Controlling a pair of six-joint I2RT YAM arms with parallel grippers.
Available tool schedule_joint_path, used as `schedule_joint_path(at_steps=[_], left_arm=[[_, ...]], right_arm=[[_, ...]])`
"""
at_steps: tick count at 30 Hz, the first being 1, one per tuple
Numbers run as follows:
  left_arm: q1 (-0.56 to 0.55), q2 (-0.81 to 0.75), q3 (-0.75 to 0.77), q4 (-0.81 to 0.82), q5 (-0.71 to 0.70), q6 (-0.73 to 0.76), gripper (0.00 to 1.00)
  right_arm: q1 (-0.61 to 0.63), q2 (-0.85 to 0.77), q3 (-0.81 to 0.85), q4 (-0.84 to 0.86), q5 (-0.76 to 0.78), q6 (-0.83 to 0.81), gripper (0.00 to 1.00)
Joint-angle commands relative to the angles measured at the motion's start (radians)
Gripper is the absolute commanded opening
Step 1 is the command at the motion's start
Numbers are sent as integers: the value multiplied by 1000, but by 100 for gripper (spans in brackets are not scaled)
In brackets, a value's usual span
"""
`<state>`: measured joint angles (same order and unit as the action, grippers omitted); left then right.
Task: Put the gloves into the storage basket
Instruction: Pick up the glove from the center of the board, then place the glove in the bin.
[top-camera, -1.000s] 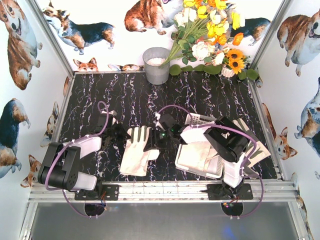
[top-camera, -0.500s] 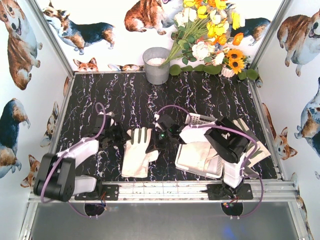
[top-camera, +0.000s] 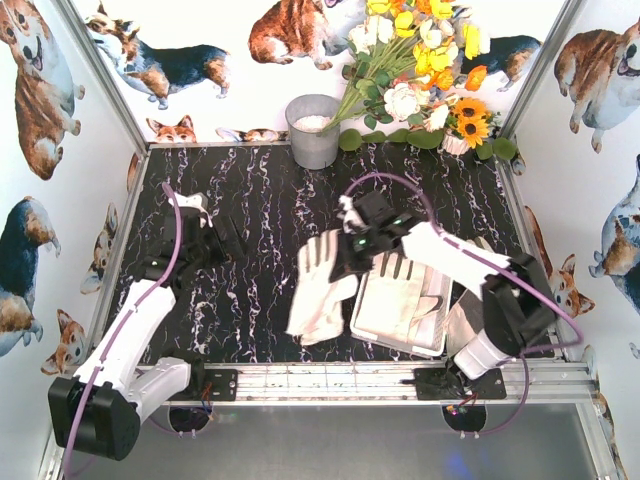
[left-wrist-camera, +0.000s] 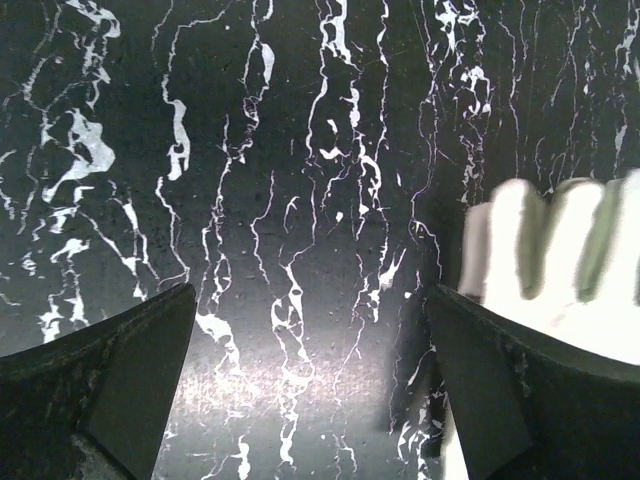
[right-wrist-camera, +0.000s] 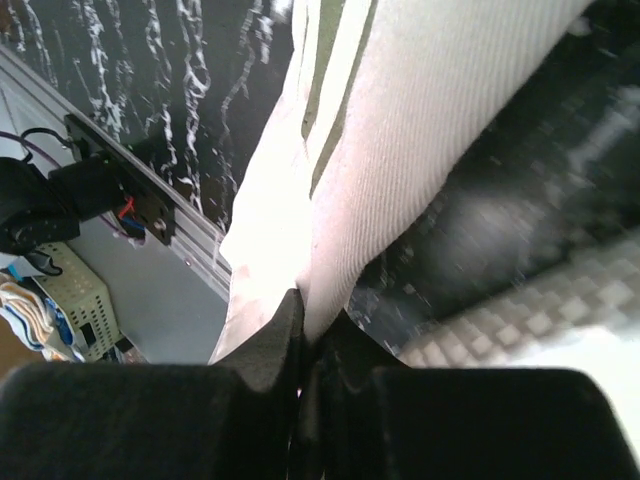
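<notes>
1. The black marbled tabletop (top-camera: 250, 190) fills the floor of the booth, between walls printed with corgis.
2. A bunch of artificial flowers (top-camera: 420, 70) leans in the far right corner.
3. The storage basket (top-camera: 398, 346), white and shallow, sits on the near right part of the tabletop, partly under the right arm.
4. A hanging glove (top-camera: 322, 288), cream-white with grey stripes between its fingers, dangles just left of the basket, its fingers uppermost. From above, its edge overlaps the basket's left rim. Whether its lower end touches the tabletop cannot be told.
5. A second glove (top-camera: 402, 300) lies flat inside the basket.
6. A grey metal bucket (top-camera: 313, 130) stands at the far edge, just beside the flowers.
7. The right gripper (top-camera: 345, 258) is pinched tight on the hanging glove near its finger end; the wrist view shows the fabric clamped between the black fingers (right-wrist-camera: 265, 350).
8. The left gripper (top-camera: 218, 240) is spread wide over bare tabletop on the left, holding nothing, well apart from the basket.
</notes>
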<state>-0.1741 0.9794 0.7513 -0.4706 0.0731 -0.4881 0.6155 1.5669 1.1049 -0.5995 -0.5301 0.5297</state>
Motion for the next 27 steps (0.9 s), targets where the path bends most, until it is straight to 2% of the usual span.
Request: schedule_joint_path(at_steps=[1,6,13,16,21,27], left_arm=[[19,0,66,-116,-26,69,93],[24,3,89,-128,-13,92,93],[31,-21,111,-165,-52,132,94],[32,-70,108,-164,-92,157,100],[37,-132,81,-154,-164,180,100],[39,-161,44,-131,-188,177,100]], right_arm=[[-111,-104,77,-308,-14,-161,0],[-222,-136,158,-485,-31,-249,0],[-309,-167,216,-630,-7,-335,0],[-351,-192,183,-632,8,-351,0],[-374,-217,109,-585,66,-342,0],[-379,-213,35,-498,184,-315,0]])
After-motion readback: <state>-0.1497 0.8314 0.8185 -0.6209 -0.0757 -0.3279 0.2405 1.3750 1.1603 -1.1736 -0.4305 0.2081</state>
